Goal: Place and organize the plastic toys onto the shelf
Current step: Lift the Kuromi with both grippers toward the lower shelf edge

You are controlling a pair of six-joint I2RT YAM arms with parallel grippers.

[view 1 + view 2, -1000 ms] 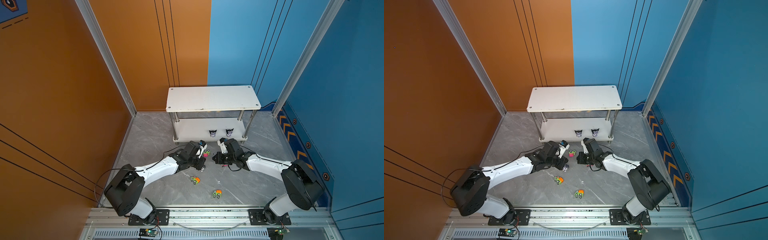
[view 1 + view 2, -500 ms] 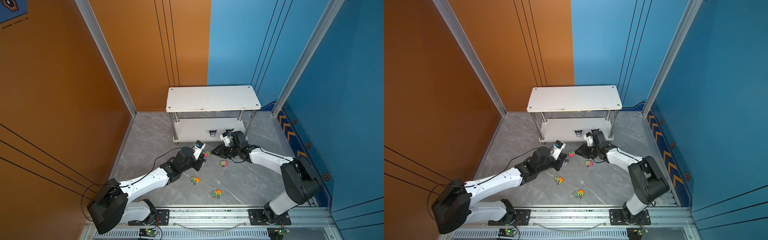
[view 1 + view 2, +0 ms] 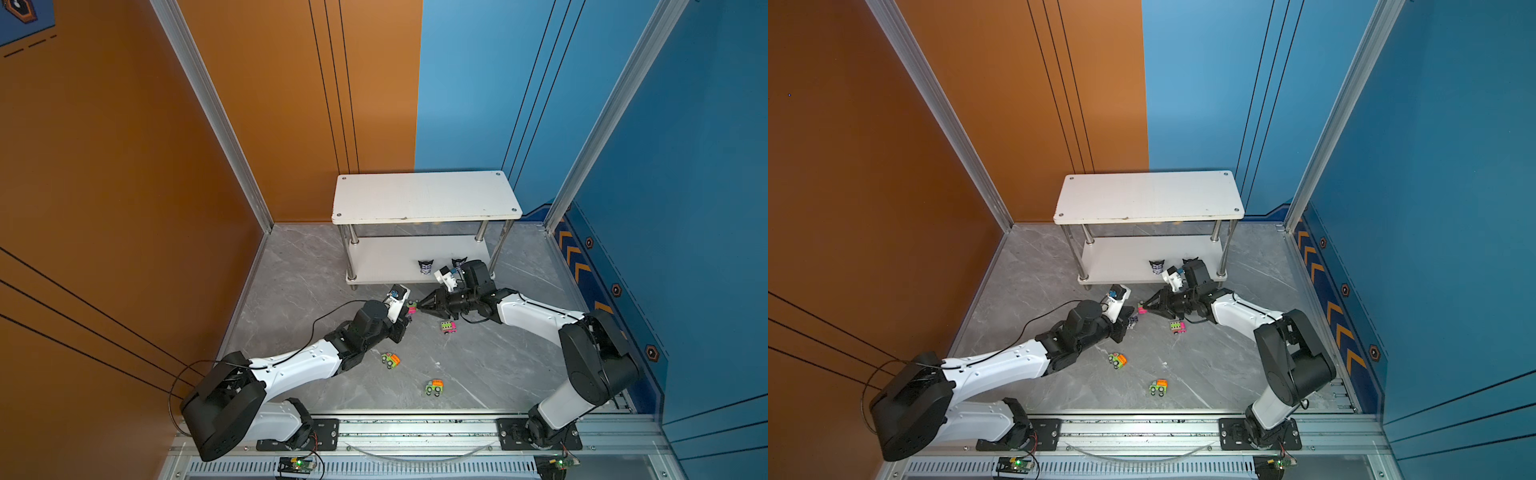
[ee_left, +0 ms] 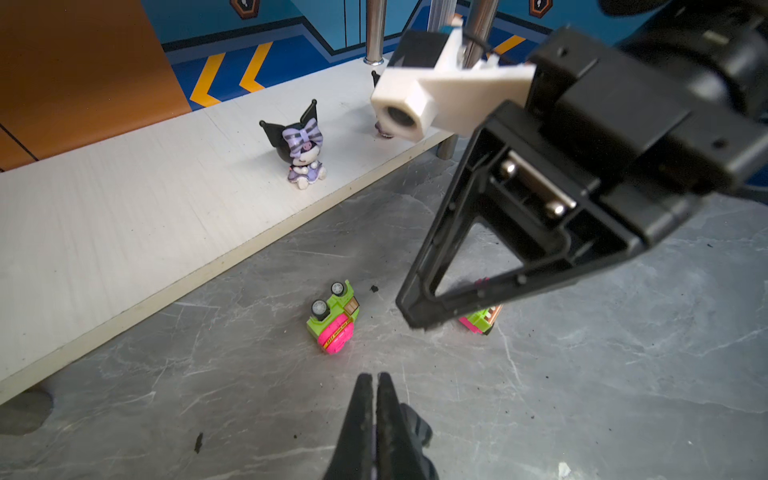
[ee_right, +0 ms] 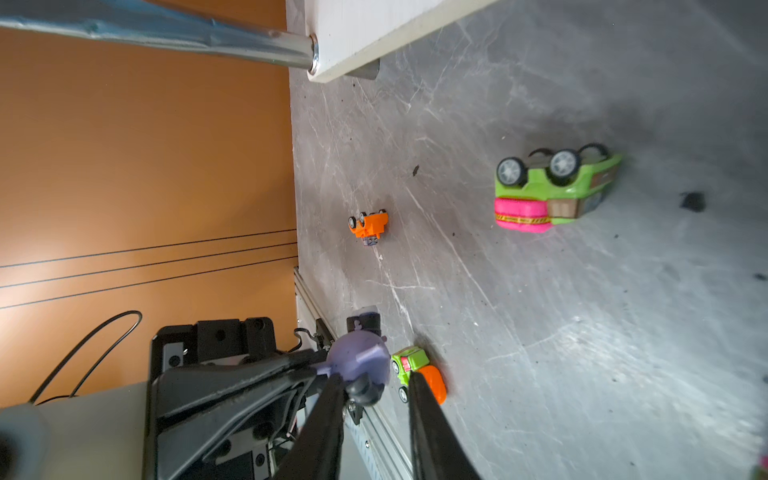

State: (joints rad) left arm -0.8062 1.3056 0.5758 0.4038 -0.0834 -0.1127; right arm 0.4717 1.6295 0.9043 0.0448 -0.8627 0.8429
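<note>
The white shelf (image 3: 424, 199) stands at the back, with two cat-eared figurines (image 3: 425, 266) (image 3: 458, 262) on its lower board. My left gripper (image 3: 405, 322) is shut on a third purple figurine (image 5: 357, 357) well above the floor. My right gripper (image 5: 376, 386) points at it from the right, open, its tips close beside the figurine. A green-and-pink truck (image 4: 332, 318) lies upside down on the floor between the gripper tips and the shelf. A pink car (image 3: 448, 327) and two green-and-orange cars (image 3: 390, 360) (image 3: 434, 387) sit on the floor.
An orange car (image 5: 369, 224) lies overturned on the floor further left, hidden by my left arm in both top views. Chrome shelf posts (image 3: 483, 230) stand close behind my right wrist. Walls enclose the grey floor (image 3: 498, 353) on three sides.
My right jaws have opened. The right arm swung back toward the shelf front, uncovering the pink car. My left arm stretched out higher, still shut on its figurine.
</note>
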